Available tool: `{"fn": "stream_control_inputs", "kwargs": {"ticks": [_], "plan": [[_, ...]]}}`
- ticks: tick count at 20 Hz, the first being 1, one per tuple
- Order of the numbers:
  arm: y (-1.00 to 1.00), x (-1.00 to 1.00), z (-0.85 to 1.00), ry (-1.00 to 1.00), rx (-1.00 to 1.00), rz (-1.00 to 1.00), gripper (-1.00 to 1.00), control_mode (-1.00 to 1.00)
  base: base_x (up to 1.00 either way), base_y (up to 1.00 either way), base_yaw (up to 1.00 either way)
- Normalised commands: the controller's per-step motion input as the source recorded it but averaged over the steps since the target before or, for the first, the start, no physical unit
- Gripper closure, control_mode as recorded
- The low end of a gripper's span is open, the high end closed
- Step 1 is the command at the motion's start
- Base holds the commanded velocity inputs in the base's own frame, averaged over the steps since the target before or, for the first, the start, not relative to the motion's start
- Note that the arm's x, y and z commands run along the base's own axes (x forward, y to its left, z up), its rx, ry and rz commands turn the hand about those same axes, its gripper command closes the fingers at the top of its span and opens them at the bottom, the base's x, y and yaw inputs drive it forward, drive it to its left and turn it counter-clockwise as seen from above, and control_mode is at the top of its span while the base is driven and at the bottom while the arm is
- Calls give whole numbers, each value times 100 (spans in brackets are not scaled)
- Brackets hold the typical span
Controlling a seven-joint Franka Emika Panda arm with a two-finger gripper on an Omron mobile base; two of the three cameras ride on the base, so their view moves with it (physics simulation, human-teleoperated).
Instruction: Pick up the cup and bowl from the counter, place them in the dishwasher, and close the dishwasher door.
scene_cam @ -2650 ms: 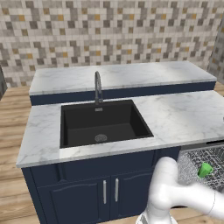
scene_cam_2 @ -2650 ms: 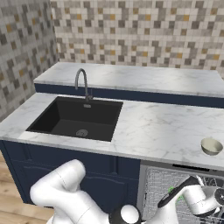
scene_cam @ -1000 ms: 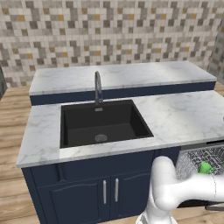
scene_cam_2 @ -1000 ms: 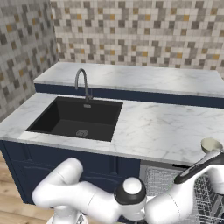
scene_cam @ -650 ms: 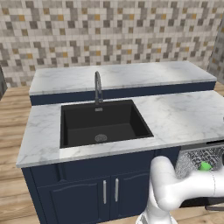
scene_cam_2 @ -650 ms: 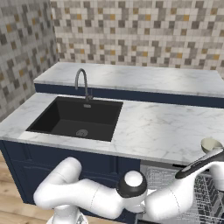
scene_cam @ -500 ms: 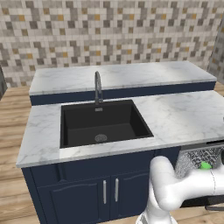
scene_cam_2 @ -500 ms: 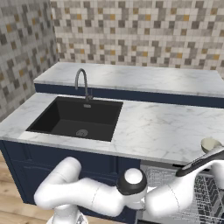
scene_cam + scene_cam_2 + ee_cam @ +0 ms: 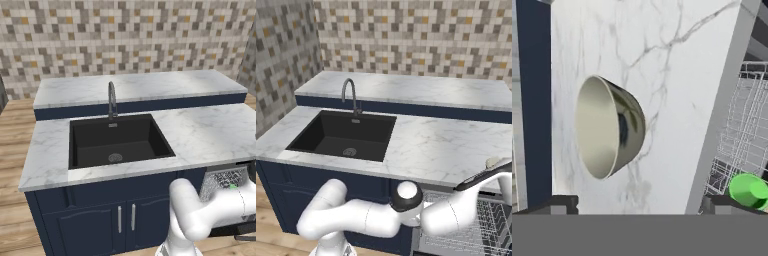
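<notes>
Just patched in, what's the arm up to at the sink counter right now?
The cup already sits in the dishwasher rack, with the door down. The arm has reached out to the right end of the counter, and its tool is open and empty above the bowl, which sits on the marble near the edge. The bowl is not yet gripped.

Pretty clearly a home kitchen: black sink [image 9: 117,145] with faucet [image 9: 112,100] in a marble counter [image 9: 210,132], navy cabinets [image 9: 105,220], mosaic tile backsplash [image 9: 125,40], dishwasher [image 9: 476,220].
</notes>
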Motion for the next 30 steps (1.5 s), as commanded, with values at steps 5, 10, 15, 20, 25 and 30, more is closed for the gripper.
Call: {"fn": "stream_control_inputs", "kwargs": {"ticks": [5,10,15,20,25,30], "plan": [[0,30,0,0,0,0,-100,-100,0,0,0],[0,20,-4,0,0,0,-100,-100,0,0,0],[-2,11,-24,0,0,0,-100,-100,0,0,0],[-9,22,-6,0,0,0,-100,-100,0,0,0],[-20,28,-1,0,0,0,-100,-100,0,0,0],[-23,15,-16,0,0,0,100,-100,0,0,0]]}}
